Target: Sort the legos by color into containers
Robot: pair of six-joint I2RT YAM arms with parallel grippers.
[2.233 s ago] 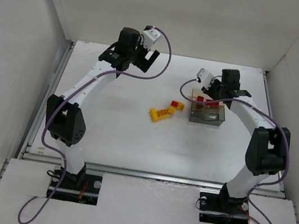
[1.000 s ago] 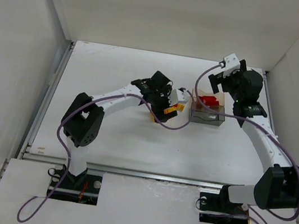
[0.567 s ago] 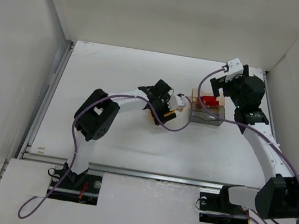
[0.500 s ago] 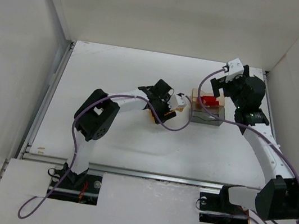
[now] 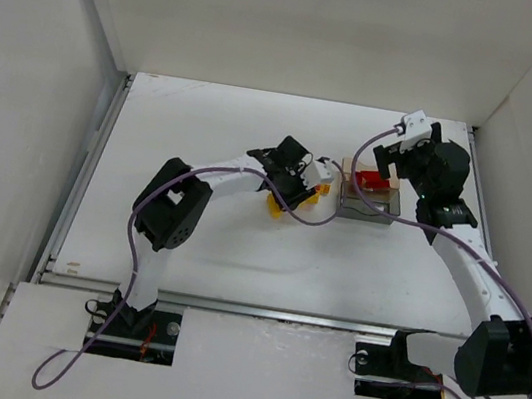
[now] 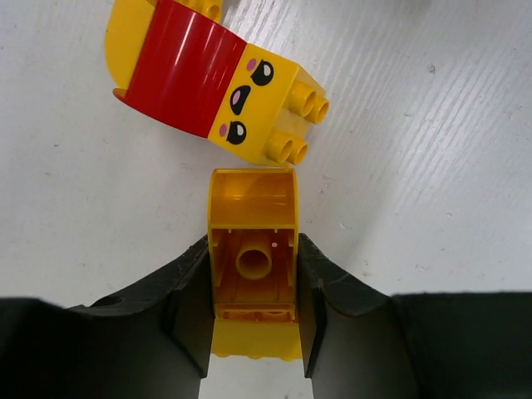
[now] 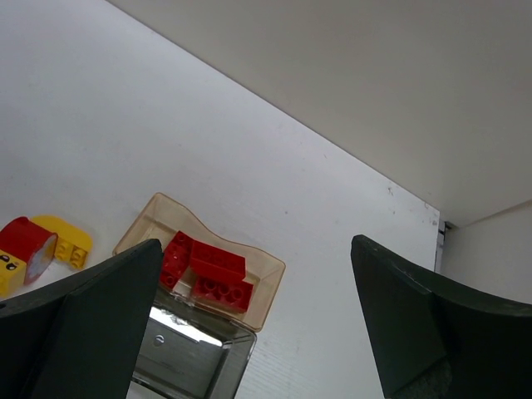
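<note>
In the left wrist view my left gripper (image 6: 253, 274) is shut on a yellow lego (image 6: 253, 249) that lies on its side on the table, hollow underside facing the camera. Just beyond it lies a yellow lego with a printed face and a curved red piece (image 6: 195, 79). From above, the left gripper (image 5: 293, 190) sits low over the loose legos (image 5: 273, 205), left of the containers. The tan container (image 7: 262, 299) holds several red legos (image 7: 212, 274); the clear container (image 7: 187, 362) adjoins it. My right gripper (image 7: 256, 249) hangs open above the containers (image 5: 367, 203) with nothing in it.
White walls close in the table on three sides, and the containers stand near the back right. A raised rail (image 5: 268, 311) runs along the table's near edge. The left arm's purple cable (image 5: 334, 185) loops toward the containers.
My left gripper has closed on the yellow lego; it was open a second ago. Over the last two seconds the left arm swung in from the back. The right arm lifted well up.
</note>
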